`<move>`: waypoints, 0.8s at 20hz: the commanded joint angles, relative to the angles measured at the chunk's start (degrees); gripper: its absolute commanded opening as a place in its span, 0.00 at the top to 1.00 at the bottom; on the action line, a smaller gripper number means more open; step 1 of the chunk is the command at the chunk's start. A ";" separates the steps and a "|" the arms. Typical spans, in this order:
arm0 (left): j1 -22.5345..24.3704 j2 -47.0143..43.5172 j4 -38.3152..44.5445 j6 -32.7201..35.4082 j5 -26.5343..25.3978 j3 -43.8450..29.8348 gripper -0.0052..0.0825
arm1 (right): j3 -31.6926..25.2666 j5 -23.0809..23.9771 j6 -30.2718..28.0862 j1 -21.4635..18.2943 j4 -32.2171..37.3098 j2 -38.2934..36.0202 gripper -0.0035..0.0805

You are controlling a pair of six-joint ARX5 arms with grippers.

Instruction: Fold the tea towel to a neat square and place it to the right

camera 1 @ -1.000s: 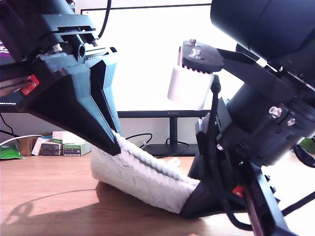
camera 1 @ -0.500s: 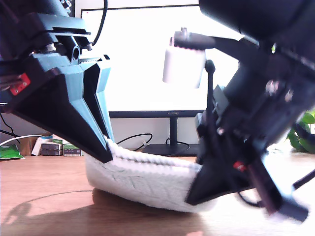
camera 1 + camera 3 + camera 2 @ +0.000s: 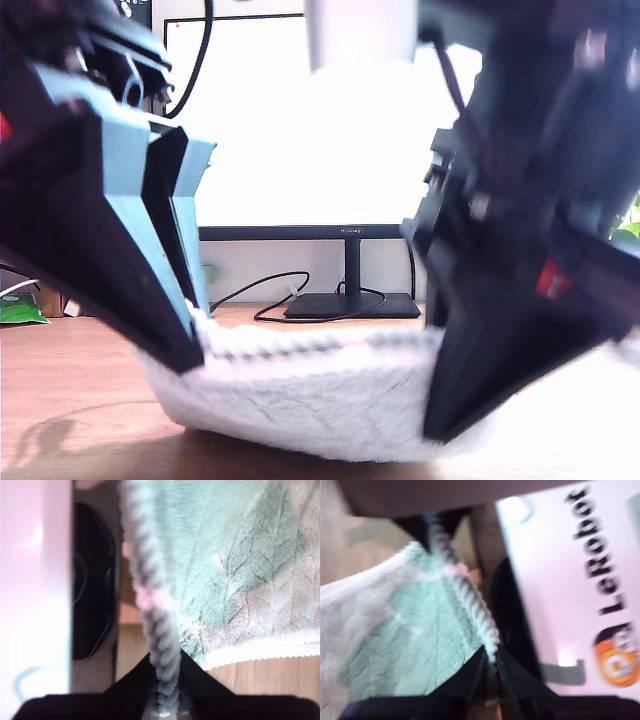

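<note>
Terry towel (image 3: 310, 405) hangs slung between my first end effector (image 3: 487, 662) and my second end effector (image 3: 164, 677), each clamped on its ribbed hem, mid-fold; next, lay the edge down evenly on the table (image 3: 70, 385).

both arms: black housings, blurred this close in the exterior view. gripper on the exterior view's left (image 3: 195, 335) has long wedge fingers, black with teal-blue side faces. gripper on the exterior view's right (image 3: 450, 410) is all black, one small red tab on its side, black cable along the upper body. white cylindrical part at top centre (image 3: 360, 32). can't match either to first or second. wrist views: black finger tips only, my first gripper (image 3: 490, 667), my second gripper (image 3: 164, 700).
</note>
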 commanded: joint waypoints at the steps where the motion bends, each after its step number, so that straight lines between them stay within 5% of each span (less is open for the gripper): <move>1: -1.33 0.15 -1.33 -1.79 1.14 0.22 0.97 | 1.05 -2.10 1.49 0.48 -3.89 -1.36 0.97; 10: -7.80 -0.17 -5.77 -8.76 3.21 0.22 0.97 | 2.21 -8.83 6.29 4.28 -15.98 -4.68 0.97; 16: -4.39 -0.55 -3.39 -7.93 1.81 0.22 0.97 | 2.21 -8.17 6.29 2.34 -16.02 -5.03 0.97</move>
